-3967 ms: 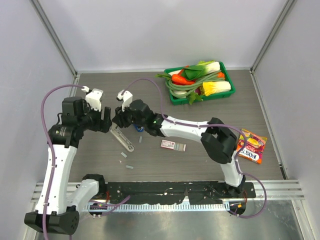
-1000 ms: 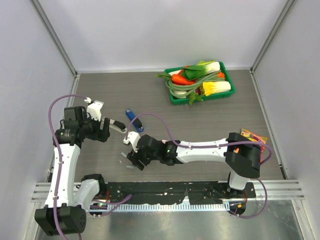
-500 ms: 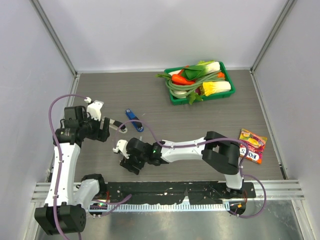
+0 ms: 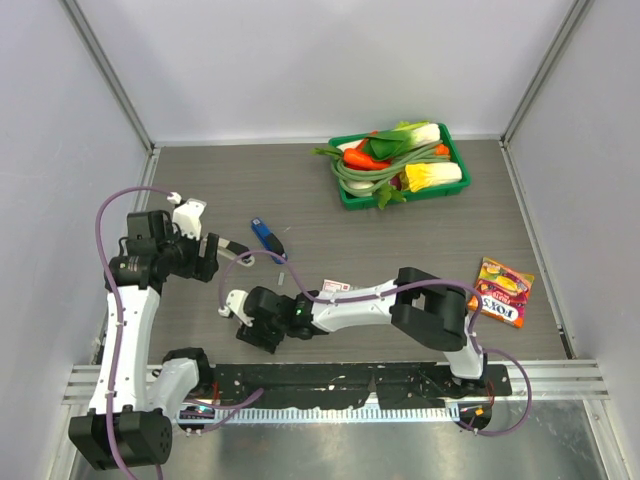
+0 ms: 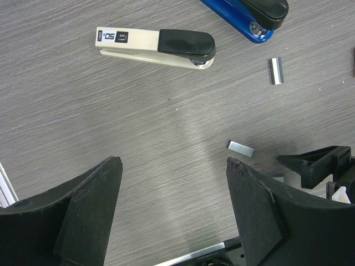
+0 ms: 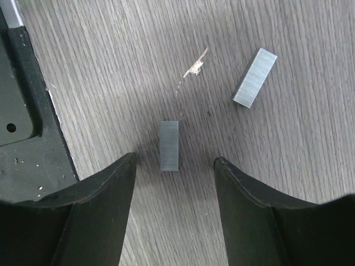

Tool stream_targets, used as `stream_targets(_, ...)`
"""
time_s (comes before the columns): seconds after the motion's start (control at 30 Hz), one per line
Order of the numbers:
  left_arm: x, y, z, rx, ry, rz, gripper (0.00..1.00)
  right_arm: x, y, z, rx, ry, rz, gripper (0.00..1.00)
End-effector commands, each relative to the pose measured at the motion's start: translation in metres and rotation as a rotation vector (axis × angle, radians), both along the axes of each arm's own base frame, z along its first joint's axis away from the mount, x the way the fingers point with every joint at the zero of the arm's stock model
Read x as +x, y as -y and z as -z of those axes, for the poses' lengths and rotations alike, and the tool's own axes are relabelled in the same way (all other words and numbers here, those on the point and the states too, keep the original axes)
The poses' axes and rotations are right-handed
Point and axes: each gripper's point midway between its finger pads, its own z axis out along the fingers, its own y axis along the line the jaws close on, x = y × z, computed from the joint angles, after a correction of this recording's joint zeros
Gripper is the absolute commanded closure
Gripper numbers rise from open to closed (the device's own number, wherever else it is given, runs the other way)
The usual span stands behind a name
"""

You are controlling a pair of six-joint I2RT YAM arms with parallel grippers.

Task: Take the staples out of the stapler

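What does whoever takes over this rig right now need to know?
Left gripper: open, empty.
Right gripper: open, low over the table, straddling a staple strip without touching it.
Blue stapler: on the table, unheld.
A second strip lies loose beside the first.
Done: strips are out on the table.
Left: whether the stapler is empty is not visible; check.

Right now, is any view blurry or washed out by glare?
Right wrist: sharp, wood grain and the staple strip crisp. Left wrist: a pale glare streak on the table, otherwise in focus. Top external: even light, soft shadows, no blur.
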Motion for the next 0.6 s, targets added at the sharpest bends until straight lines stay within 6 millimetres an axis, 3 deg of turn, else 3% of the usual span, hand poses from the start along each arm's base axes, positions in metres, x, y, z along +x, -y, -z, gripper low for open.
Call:
stream_targets(0.0, 0.005, -0.003, -0.017, 0.014, 0.051, -0.006, 0.2, 0.007, -0.012, -0.013, 0.027, 0.059, 0.012, 0.39)
stream_targets(0.23, 0.003, -0.004, -0.021, 0.016, 0.054, -0.015, 0.2, 0.007, -0.01, -0.005, 0.015, 0.059, 0.021, 0.55)
stream_targets(0.47, 0.0, -0.007, -0.02, 0.034, 0.053, -0.017, 0.2, 0.007, -0.011, -0.004, 0.012, 0.06, 0.024, 0.82)
stream_targets(0.57, 0.0, -0.007, -0.018, 0.033, 0.05, -0.021, 0.2, 0.008, -0.008, -0.007, 0.011, 0.064, 0.033, 0.86)
